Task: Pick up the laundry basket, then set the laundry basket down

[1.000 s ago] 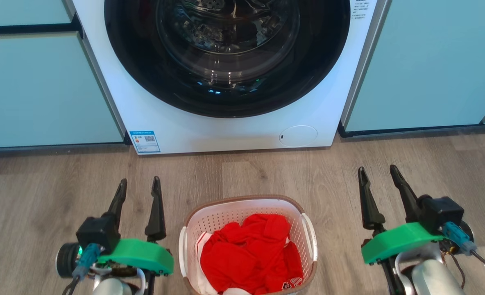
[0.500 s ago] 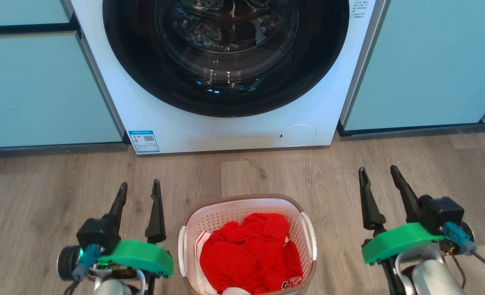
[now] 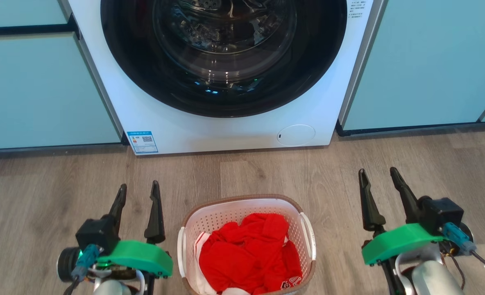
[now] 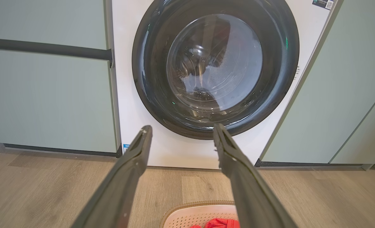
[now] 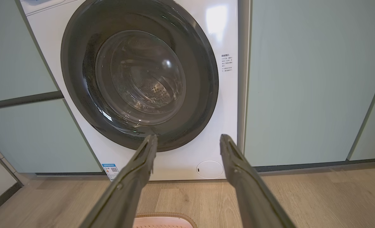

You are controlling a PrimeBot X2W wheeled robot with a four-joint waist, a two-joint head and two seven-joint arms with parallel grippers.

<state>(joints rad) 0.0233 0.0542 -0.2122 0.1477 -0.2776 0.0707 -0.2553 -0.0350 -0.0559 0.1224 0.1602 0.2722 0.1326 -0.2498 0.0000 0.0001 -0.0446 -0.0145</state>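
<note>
**Plank floor before a white washer**

Grey-brown wood-look floor [image 3: 41,184] runs up to teal cabinet fronts [image 3: 41,90] on either side of a white washing machine [image 3: 226,135] at 12 o'clock. At 7 o'clock the left gripper [image 3: 139,185] hovers, jaws parted and empty. The laundry basket [image 3: 242,198] sits on the floor at 6 o'clock, holding red clothes [image 3: 248,254]. At 5 o'clock is the right gripper [image 3: 377,170], jaws likewise parted and empty.

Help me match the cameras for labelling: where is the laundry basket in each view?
Head view: the laundry basket sits bottom centre, holding red clothes.
Left wrist view: its far rim shows at the bottom edge, slightly right of centre.
Right wrist view: a sliver of rim at the bottom edge, slightly left of centre.
Shared landmark: the washing machine door, above the basket in every view.
</note>
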